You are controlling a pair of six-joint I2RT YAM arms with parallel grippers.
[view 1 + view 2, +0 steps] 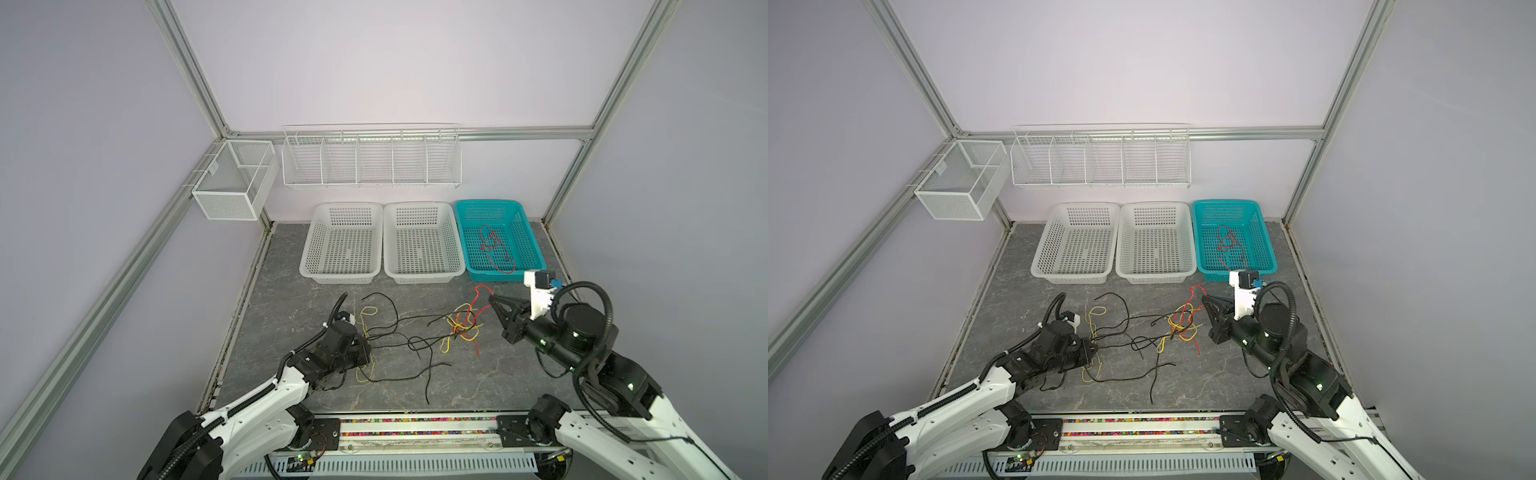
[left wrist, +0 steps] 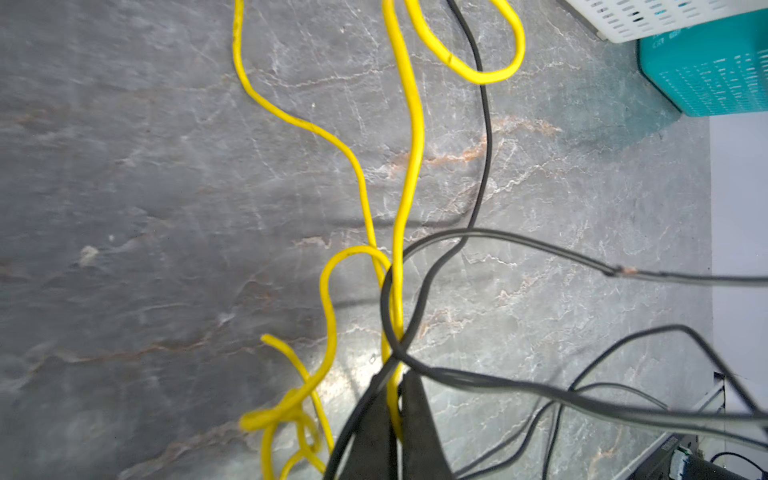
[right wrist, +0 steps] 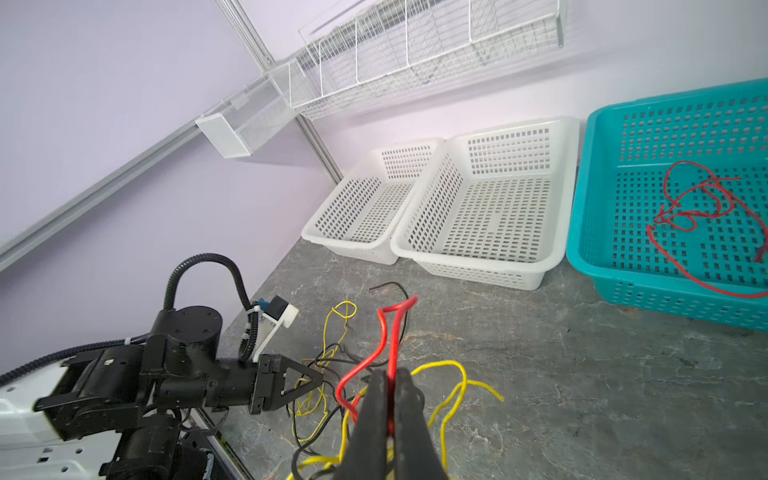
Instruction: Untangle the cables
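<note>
Bench: grey marbled bench (image 1: pixel 519 374) inside a lilac-walled cell framed in aluminium; the arms' bases sit at the near edge.
Left end effector: left end effector (image 2: pixel 395 399), near left, is clenched on a yellow cable (image 2: pixel 409 137); black cables (image 2: pixel 482 124) loop across its tips.
Right end effector: right end effector (image 3: pixel 388 399), mid right, is clenched on a red cable (image 3: pixel 386 332), lifting a narrow red loop off the bench.
Cables: black ones sprawl across mid-bench (image 1: pixel 390 328); the yellow-and-red knot (image 1: pixel 463 324) lies just left of the right end effector; a second yellow run lies by the left end effector.
Baskets: along the far edge stand two white baskets (image 1: pixel 305 257) (image 1: pixel 457 257) with nothing visible in them, and a teal basket (image 1: pixel 534 245) at far right holding one loose red cable (image 1: pixel 496 249).
Step in hand: likely freeing the red cable from the knot while the left end effector anchors the yellow.
Doing it well: draw the red up and away to the right slowly, keep yellow pinned, and stop if yellow or black strands lift with it.
Views: only the left wrist view shows a black loop wrapped round the held yellow; only the right wrist view shows red pinched between the tips; both top views alone show the whole sprawl.
</note>
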